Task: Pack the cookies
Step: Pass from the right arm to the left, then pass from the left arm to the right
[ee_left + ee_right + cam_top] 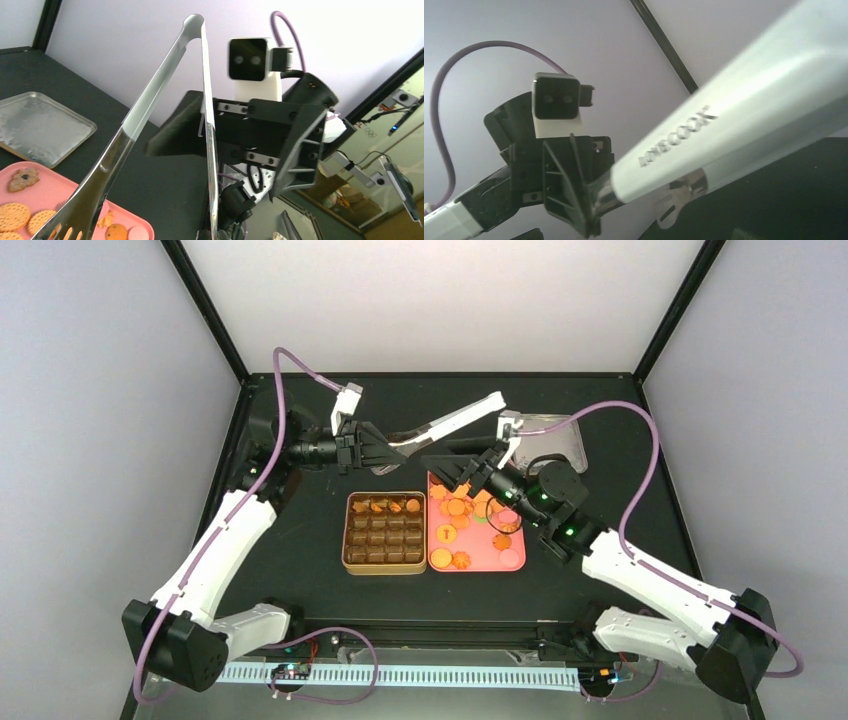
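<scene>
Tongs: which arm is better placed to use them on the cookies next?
Probably the right. The left fingers clamp the tongs near the metal tip end, so those tips cannot close on cookies. The right fingers are open beside the white handle, over the pink tray's far edge.

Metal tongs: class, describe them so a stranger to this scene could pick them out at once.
Start at the black table, with the gold tin and pink tray at its middle. Just behind them, gripped by the left tool, are the metal tongs: the only long thin item, with white handles and shiny slotted tips.
</scene>
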`<act>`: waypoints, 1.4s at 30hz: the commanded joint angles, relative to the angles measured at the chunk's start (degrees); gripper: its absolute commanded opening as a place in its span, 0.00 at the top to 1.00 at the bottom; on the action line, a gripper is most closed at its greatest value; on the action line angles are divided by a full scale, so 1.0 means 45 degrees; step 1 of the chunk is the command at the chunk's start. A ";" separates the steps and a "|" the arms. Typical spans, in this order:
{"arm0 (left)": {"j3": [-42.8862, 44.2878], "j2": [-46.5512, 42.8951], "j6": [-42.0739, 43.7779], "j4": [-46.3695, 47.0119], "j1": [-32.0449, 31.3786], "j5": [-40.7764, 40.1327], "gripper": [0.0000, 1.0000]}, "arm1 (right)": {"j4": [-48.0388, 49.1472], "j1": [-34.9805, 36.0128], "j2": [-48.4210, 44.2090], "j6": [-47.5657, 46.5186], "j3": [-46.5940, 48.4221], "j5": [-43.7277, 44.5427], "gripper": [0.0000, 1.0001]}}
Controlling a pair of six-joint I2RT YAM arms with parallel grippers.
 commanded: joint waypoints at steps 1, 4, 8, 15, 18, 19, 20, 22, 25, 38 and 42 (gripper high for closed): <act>0.0133 -0.0459 -0.0938 0.1306 0.0056 0.1017 0.99 | 0.1655 -0.0318 0.0536 0.0359 0.0246 -0.0269 0.00; 0.0110 -0.0550 -0.0994 0.1358 0.0052 0.1118 0.99 | 0.1972 -0.0565 0.0782 0.0626 0.0232 -0.0523 0.00; 0.0037 -0.0568 -0.1020 0.1350 0.0051 0.1209 0.98 | 0.3018 -0.0978 0.1191 0.1095 0.0326 -0.1515 0.01; -0.0028 -0.0588 -0.1009 0.1393 0.0056 0.1228 0.98 | 0.3996 -0.1226 0.2088 0.1759 0.0949 -0.3066 0.07; -0.0065 -0.0622 -0.1014 0.1422 0.0046 0.1244 0.98 | 0.3951 -0.1235 0.2349 0.1916 0.1184 -0.3175 0.12; -0.0084 -0.0636 -0.0997 0.1443 0.0049 0.1263 0.98 | 0.3961 -0.1256 0.2432 0.1956 0.1246 -0.3207 0.14; -0.0104 -0.0633 -0.0978 0.1451 0.0059 0.1263 0.99 | 0.4026 -0.1283 0.2525 0.2053 0.1287 -0.3277 0.17; -0.0158 -0.0667 -0.0936 0.1464 0.0056 0.1314 0.99 | 0.4328 -0.1336 0.2724 0.2342 0.1367 -0.3517 0.20; -0.0218 -0.0688 -0.0895 0.1485 0.0056 0.1372 0.99 | 0.4798 -0.1470 0.2952 0.2772 0.1412 -0.3755 0.28; -0.0321 -0.0801 -0.0435 0.1416 0.0046 0.1655 0.99 | 0.6746 -0.2051 0.4259 0.5056 0.1801 -0.6372 0.37; -0.0302 -0.0804 -0.0064 0.1140 0.0056 0.1801 0.99 | 0.5675 -0.2132 0.4187 0.4467 0.2301 -0.6989 0.35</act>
